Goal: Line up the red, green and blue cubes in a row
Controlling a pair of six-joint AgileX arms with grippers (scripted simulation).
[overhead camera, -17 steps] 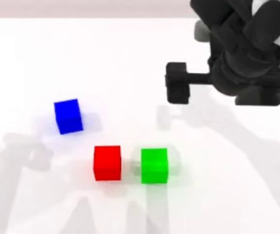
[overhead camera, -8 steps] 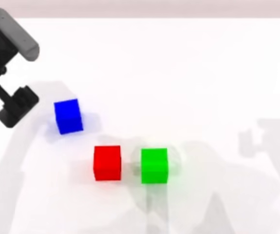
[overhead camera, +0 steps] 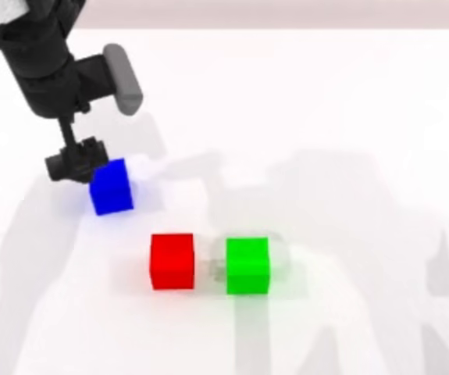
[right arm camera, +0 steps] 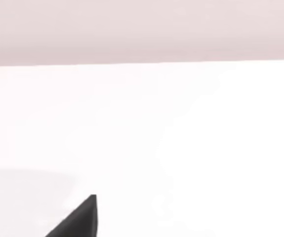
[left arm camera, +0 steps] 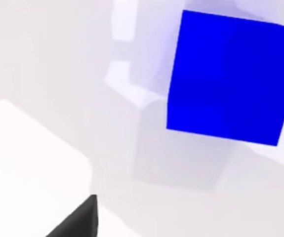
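Note:
The blue cube (overhead camera: 110,187) sits on the white table at the left, behind the other two. The red cube (overhead camera: 172,262) and the green cube (overhead camera: 247,266) stand side by side nearer the front, a small gap between them. My left gripper (overhead camera: 76,166) hangs open just left of the blue cube, overlapping its back left corner from above. In the left wrist view the blue cube (left arm camera: 233,76) lies close ahead and off to one side, not between the fingers (left arm camera: 80,222). My right arm is out of the top view; only a dark corner of my right gripper (right arm camera: 80,222) shows.
The white table (overhead camera: 349,156) runs to a pale back wall (overhead camera: 286,12). The left arm's dark body (overhead camera: 52,62) reaches in from the back left corner. The right wrist view holds only table (right arm camera: 181,148) and wall (right arm camera: 142,29).
The right arm left the top view at the right. The left arm came in from the left edge and swung its gripper down beside the blue cube. No cube moved.

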